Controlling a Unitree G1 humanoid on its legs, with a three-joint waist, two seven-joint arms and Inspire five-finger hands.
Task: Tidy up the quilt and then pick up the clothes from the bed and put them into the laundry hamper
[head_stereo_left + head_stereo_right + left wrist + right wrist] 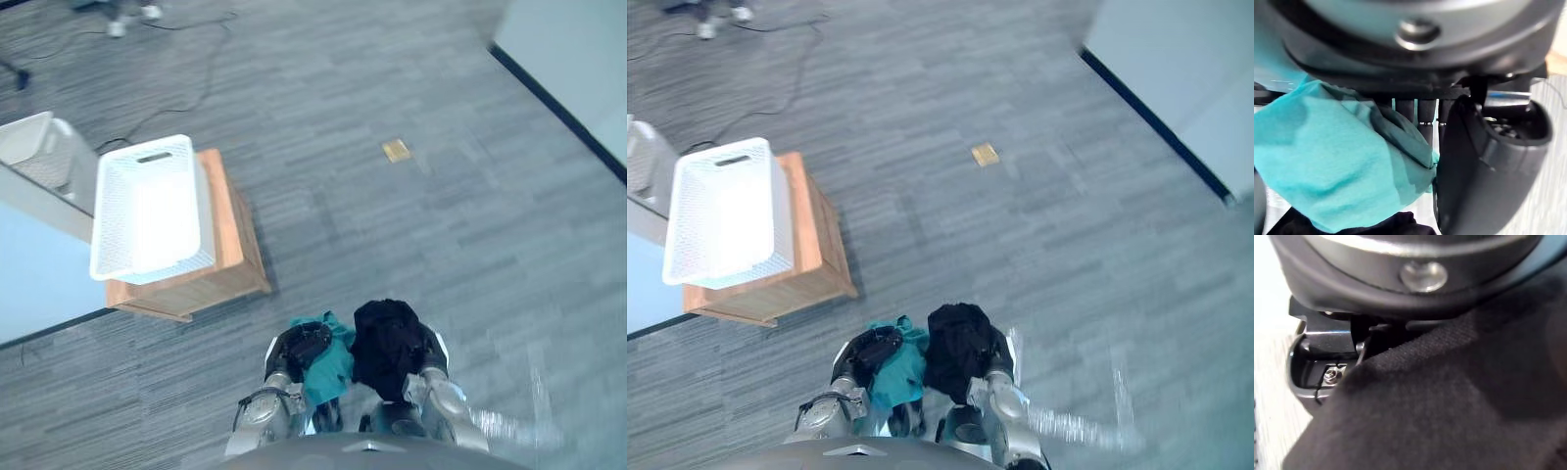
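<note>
The crumpled black garment (387, 343) covers most of the right hand (1312, 357). The left hand (299, 345) sinks its fingertips (1425, 117) out of sight into the bunched teal cloth (1337, 161). The yellowish patch (396, 150) on the grey carpet floor (441, 225) is too small to identify. The top edge cuts off a person above white shoes (149, 12).

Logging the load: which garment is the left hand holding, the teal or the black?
The teal garment: the fingers of the left hand grip it, while the black garment is draped over the right hand.
</note>
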